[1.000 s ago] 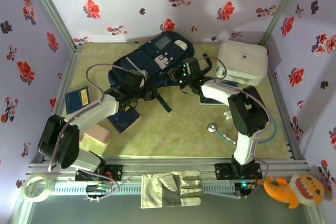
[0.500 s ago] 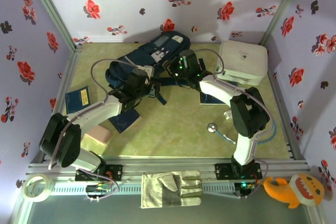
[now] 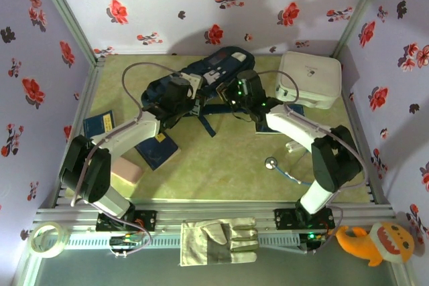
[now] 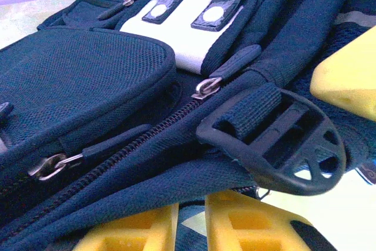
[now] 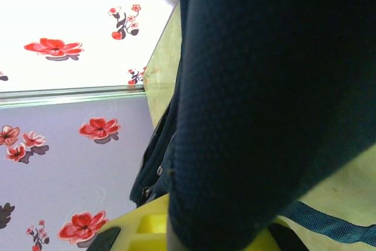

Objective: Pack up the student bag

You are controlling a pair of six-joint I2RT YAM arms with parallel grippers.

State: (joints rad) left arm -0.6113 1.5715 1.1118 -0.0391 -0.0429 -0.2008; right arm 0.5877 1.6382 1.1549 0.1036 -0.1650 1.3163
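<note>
The student bag (image 3: 213,70) lies at the far middle of the table (image 3: 221,165), tilted with its top toward the back wall, and both arms reach in to it: the left gripper (image 3: 188,96) sits on its near left side and the right gripper (image 3: 234,92) on its near right side. A white zip case (image 3: 308,78) lies just right of the bag, closed, so its contents are hidden. In the left wrist view the bag's pockets are zipped, with metal zip pulls (image 4: 207,87) lying flat and a black strap buckle (image 4: 276,145) resting on the fabric; nothing inside can be seen. The left gripper's yellow fingers (image 4: 135,236) stand close together with nothing pinched in the narrow gap. The right gripper is clamped tight, and navy bag fabric rises straight out from beside its yellow finger (image 5: 150,227).
</note>
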